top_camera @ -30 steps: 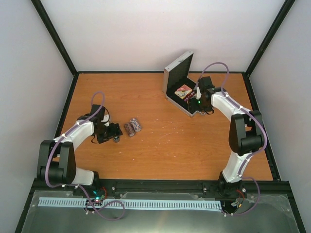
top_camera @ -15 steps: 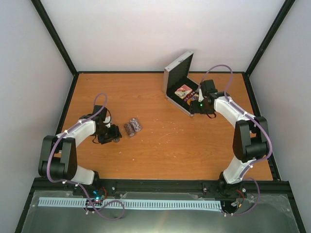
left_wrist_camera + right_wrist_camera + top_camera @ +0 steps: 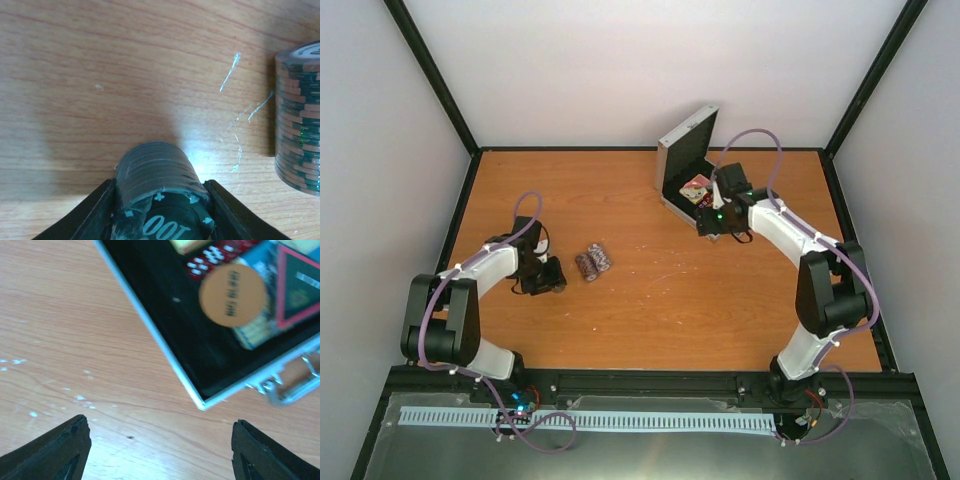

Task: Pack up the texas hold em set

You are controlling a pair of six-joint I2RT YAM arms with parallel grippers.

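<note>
Dark chip stack (image 3: 155, 165), lying sideways on the table (image 3: 100, 75), is clamped in my left gripper (image 3: 160, 210); my right gripper (image 3: 160, 450) hangs spread wide, empty, over the open metal case (image 3: 165, 330) corner.

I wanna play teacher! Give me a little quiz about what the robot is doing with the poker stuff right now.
1. True or false: the left claw is shut on a chip stack.
2. Where is the orange disc? A) inside the case B) in the left claw C) atop the chip stack
3. Fill in: the right claw, near the case, is ____.
Key: 1 true; 2 A; 3 open.
</note>
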